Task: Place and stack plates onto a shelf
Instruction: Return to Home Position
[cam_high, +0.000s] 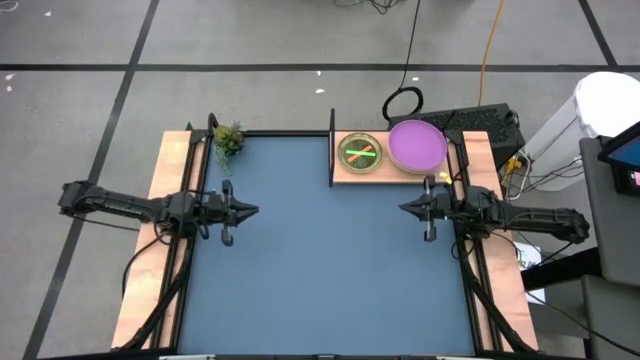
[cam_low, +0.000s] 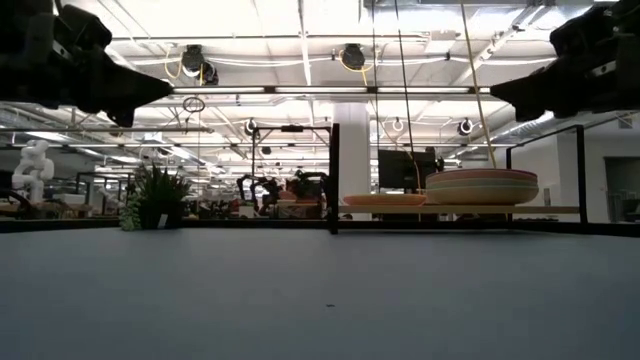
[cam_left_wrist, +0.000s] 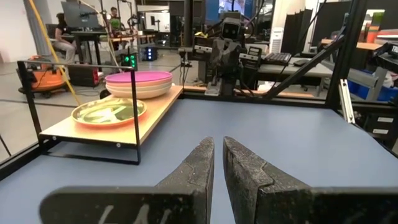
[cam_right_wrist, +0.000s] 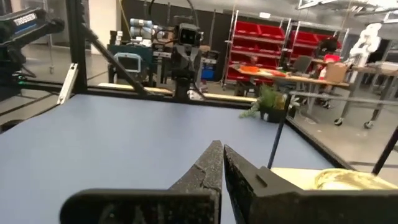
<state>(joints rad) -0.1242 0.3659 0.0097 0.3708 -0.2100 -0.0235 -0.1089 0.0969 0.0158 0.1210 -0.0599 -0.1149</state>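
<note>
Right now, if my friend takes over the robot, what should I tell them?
Left end effector: shut, empty, above the table's left side.
Right end effector: shut, empty, above the right side, near the shelf.
Plates: two stacks on the shelf. The small stack, green on top, sits beside the black upright. The large stack, purple on top, is at the other end.
Done: stacking looks finished; no plate shows off the shelf.
Left: probably only parking the arms.
</note>
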